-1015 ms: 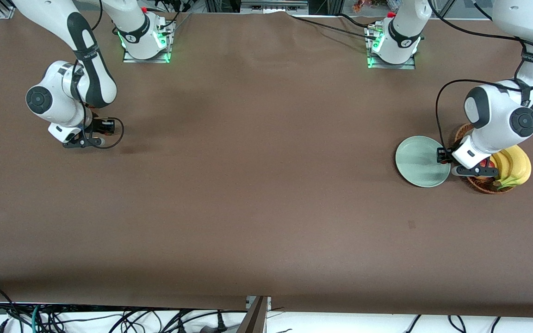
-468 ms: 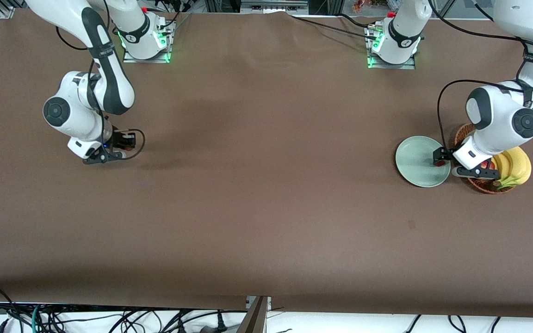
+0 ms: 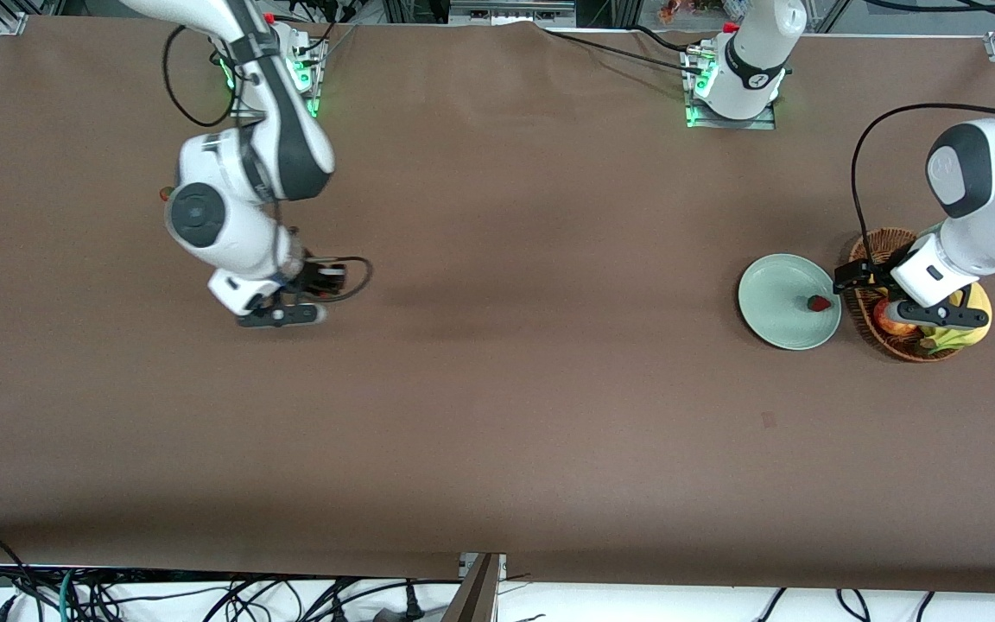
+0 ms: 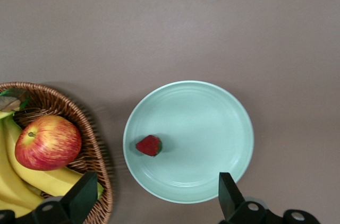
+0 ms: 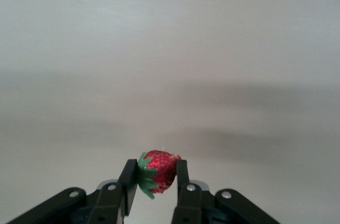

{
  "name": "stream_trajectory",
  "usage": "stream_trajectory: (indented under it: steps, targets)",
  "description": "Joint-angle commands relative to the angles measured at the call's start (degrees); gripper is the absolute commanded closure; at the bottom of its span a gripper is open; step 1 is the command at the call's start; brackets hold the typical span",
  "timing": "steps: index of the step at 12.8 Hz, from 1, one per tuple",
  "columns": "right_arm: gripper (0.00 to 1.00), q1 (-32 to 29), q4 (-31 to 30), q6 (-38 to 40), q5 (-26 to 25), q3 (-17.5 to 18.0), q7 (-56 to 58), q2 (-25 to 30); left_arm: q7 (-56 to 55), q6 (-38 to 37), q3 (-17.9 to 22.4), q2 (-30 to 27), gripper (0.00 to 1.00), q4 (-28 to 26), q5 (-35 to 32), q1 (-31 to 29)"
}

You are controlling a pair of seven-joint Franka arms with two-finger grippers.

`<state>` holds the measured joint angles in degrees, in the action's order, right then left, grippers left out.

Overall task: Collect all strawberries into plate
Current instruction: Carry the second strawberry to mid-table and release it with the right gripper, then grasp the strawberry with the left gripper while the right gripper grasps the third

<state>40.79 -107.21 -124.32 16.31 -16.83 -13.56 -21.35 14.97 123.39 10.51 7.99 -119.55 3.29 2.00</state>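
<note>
Worktop [image 3: 497,389]: brown sheet, bare through the middle; plate and basket sit at the left arm's end, a loose strawberry at the right arm's.
Basket [image 3: 877,320]: wicker, just beside the plate; holds bananas [image 4: 32,179] and an apple [image 4: 48,142].
Plate [image 3: 774,321]: pale mint; one strawberry [image 3: 819,303] lies in it, near the rim on the basket side.
Right hand [image 3: 283,316]: over bare worktop toward the right arm's end, clenched on a second strawberry [image 5: 158,172], green top showing between the fingers.
Left hand [image 4: 154,203]: over the basket edge and plate, fingers spread, empty.
Step in hand: carrying berry two toward the middle of the worktop; judged roughly a third done. A third berry is in view beside the right arm.
Next move: long carry across the worktop, release over the worktop's bare middle; left arm should keep clear.
Change from earlier frames: right arm has travelled toward the centre; left hand has dropped its berry and lifted off.
</note>
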Motion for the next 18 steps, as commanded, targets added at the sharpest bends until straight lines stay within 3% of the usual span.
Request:
stream_trajectory:
  steps: [1,4,9,12,13,15,16,18]
  targets:
    - [0.79,0.26,13.3,2.5,4.41,6.69,-11.7,-8.51,-4.58,-1.22,-3.29,-0.79,0.0,-0.07,1.81,0.03]
    - [0.79,1.04,22.97,-0.64,5.49,14.87,-27.87,-16.5,-6.79,-1.22,-4.8,-0.96,0.0,0.02,1.81,0.11]
    - [0.78,13.07,31.52,-25.05,5.4,15.77,-52.41,-30.22,-6.88,-1.22,-5.5,-1.23,0.0,-0.07,1.81,0.03]
    - [0.7,16.25,32.94,-32.81,5.31,15.69,-59.02,-33.05,-6.88,-1.22,-5.5,-1.14,0.0,-0.07,1.81,0.11]
    - [0.56,16.34,32.94,-33.0,5.22,15.69,-59.82,-32.88,-6.88,-1.22,-5.5,-1.14,0.0,-0.16,1.81,0.11]
    - [0.19,15.99,32.94,-32.57,5.48,15.34,-59.66,-31.83,-7.06,-1.22,-5.5,-1.05,0.0,-0.42,1.81,0.55]
    - [0.17,15.56,32.85,-31.69,5.49,15.16,-59.31,-30.87,-7.14,-1.22,-5.59,-0.96,0.0,-0.42,1.81,0.64]
    - [0.15,13.28,32.94,-22.6,4.52,14.99,-58.17,-28.59,-9.15,-1.22,-7.15,-0.96,0.0,-0.68,1.81,0.73]
